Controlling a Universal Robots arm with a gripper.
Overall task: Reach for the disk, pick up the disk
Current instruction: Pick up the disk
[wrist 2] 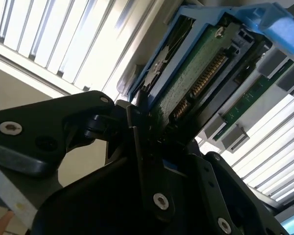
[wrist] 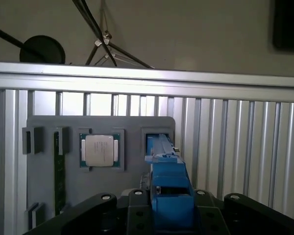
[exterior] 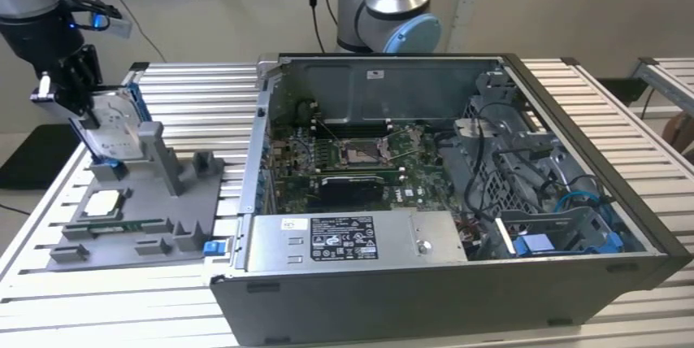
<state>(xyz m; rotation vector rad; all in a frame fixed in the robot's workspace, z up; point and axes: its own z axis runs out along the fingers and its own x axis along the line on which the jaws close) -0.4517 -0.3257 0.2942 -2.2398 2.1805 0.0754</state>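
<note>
We have the disk (exterior: 113, 126)
Fingers (wrist 2: 138, 147) pinch its blue-framed edge (it stands upright at the grey holder (exterior: 162, 210)) by the worktop's (exterior: 607, 100) edge on the exterior view's left.

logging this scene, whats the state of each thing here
disk: upright at the gray fixture, clamped by the gripper
gripper: shut on the disk
computer case: open, insides exposed
chip: lying flat in the fixture
</note>
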